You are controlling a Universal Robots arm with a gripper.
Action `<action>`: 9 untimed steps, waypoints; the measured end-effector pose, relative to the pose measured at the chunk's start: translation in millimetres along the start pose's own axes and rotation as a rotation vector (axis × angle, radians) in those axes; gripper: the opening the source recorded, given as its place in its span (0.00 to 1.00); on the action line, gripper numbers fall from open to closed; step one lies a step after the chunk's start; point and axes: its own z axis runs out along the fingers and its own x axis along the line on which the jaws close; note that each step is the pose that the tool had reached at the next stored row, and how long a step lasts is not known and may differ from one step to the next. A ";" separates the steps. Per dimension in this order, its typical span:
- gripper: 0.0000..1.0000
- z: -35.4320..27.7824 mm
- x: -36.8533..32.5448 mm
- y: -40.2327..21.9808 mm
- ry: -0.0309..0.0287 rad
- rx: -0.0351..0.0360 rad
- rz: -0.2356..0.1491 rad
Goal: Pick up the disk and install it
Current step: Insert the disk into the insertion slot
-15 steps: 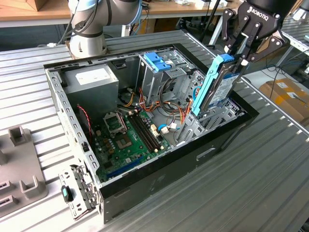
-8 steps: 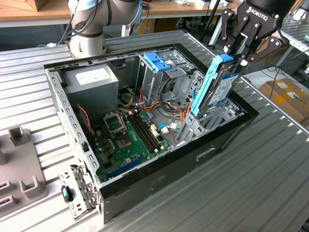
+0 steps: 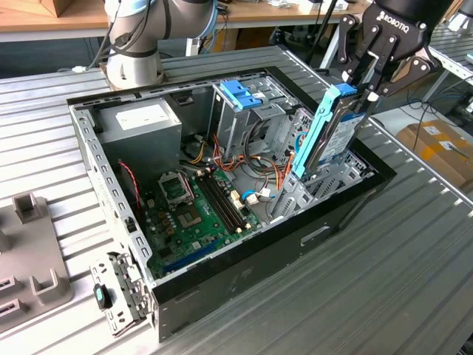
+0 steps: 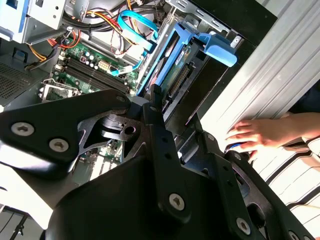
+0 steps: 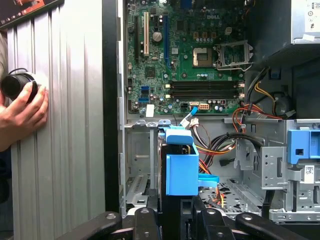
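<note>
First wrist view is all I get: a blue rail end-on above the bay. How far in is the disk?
Observer: In the exterior view, the disk has only its lower end in the bay; its upper part stands above the rim of the case.
Operator: Is it straight?
Observer: No, it leans, top toward the exterior view's right.
Operator: Where is it gripped?
Observer: The gripper has its jaws shut on the disk's top end.
</note>
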 end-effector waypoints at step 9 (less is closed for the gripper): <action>0.35 2.2 0.0 0.1 -0.0002 0.0000 0.000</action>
